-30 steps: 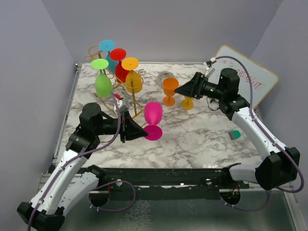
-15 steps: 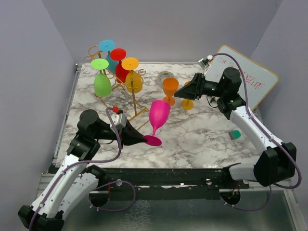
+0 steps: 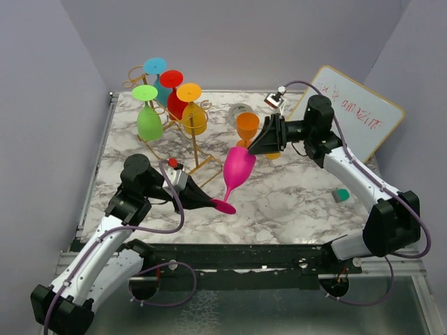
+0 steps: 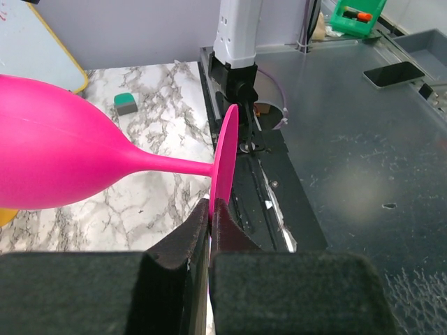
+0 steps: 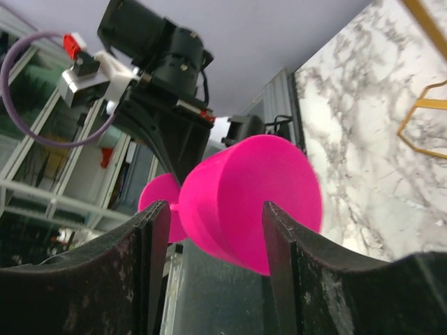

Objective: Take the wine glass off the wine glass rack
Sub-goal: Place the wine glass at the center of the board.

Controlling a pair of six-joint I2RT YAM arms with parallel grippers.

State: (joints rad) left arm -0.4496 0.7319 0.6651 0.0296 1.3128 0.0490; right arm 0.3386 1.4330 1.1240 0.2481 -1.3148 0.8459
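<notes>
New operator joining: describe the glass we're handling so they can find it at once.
On the marble table, look in front of the gold wire rack, between the two arms. The pink glass tilts there, its foot pinched in the left gripper, the right gripper at its bowl. It is the only pink glass, and the only one gripped.

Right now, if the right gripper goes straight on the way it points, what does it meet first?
The pink wine glass. Its bowl lies just ahead, between the open fingers of the right gripper, while the left gripper pinches its foot. How deep the bowl sits between the fingers is unclear.
</notes>
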